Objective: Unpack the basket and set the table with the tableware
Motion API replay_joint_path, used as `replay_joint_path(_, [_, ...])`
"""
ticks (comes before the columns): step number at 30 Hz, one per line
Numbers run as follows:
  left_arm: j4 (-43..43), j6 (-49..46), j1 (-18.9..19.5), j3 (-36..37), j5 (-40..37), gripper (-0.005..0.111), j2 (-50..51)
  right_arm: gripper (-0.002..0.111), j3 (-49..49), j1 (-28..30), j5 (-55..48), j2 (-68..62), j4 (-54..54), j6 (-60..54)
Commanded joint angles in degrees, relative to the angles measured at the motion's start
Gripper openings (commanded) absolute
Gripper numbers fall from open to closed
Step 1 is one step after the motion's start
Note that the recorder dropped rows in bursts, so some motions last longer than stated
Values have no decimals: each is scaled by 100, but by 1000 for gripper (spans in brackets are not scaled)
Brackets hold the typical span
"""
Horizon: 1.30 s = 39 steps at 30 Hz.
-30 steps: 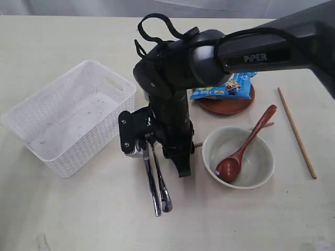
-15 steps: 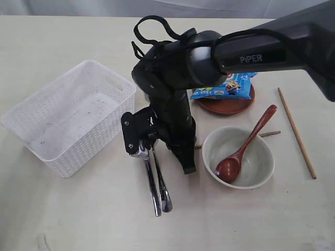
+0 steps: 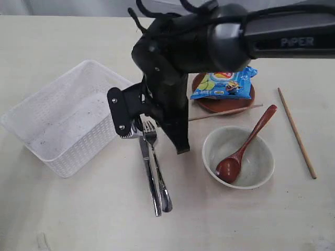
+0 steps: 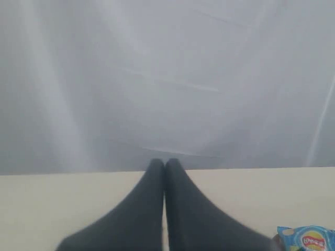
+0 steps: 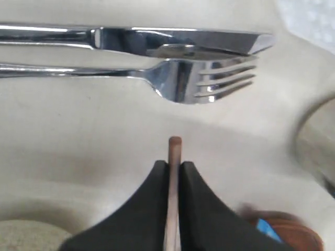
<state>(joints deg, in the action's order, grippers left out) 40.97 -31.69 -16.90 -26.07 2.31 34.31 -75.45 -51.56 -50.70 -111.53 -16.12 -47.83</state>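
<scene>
We see the right pincer [image 5: 174,166] clamped on one chopstick [image 5: 175,149], holding it over the table [image 3: 78,219] close to the knife [image 3: 148,175] and fork [image 3: 159,172], which lie side by side just beside the basket [image 3: 78,157]. The left pincer [image 4: 165,168] is closed on nothing. A spoon [image 3: 243,144] rests in the bowl [image 3: 257,163], a chip bag [image 3: 222,83] lies on the plate [image 3: 235,103], and a second chopstick [image 3: 297,133] lies farther right.

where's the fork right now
In the exterior view the fork lies on the table just right of the knife, between the basket and the bowl.
</scene>
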Motion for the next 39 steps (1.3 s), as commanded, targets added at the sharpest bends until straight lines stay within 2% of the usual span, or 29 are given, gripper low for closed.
replay_joint_path(1, [-30, 28, -38, 30, 55, 0, -33, 0, 24, -4, 92, 516, -201, 1])
replay_joint_path(3, [-30, 28, -38, 30, 55, 0, -33, 0, 24, 11, 81, 773, -263, 30])
replay_joint_path(7, [-30, 4, -38, 30, 39, 0, -33, 0, 24, 50, 81, 1163, -1293, 920])
replay_joint_path(15, [-30, 6, -38, 30, 15, 0, -33, 0, 24, 168, -581, 1597, -1141, 945])
replay_joint_path(22, [-30, 19, -38, 30, 2, 0, -33, 0, 144, 833, -950, 2300, -887, 743])
replay_joint_path(25, [-30, 20, -38, 30, -8, 0, -33, 0, 396, 1022, -997, 2751, 73, -102])
replay_joint_path(27, [-30, 20, -38, 30, -8, 0, -33, 0, 689, 937, -1053, 3069, 292, -930])
replay_joint_path(33, [-30, 20, -38, 30, -31, 0, -33, 0, 1649, 290, -1003, 3612, 292, -3047])
replay_joint_path(39, [-19, 20, -38, 30, -31, 0, -33, 0, 2882, -403, 20, 3641, -197, -4822])
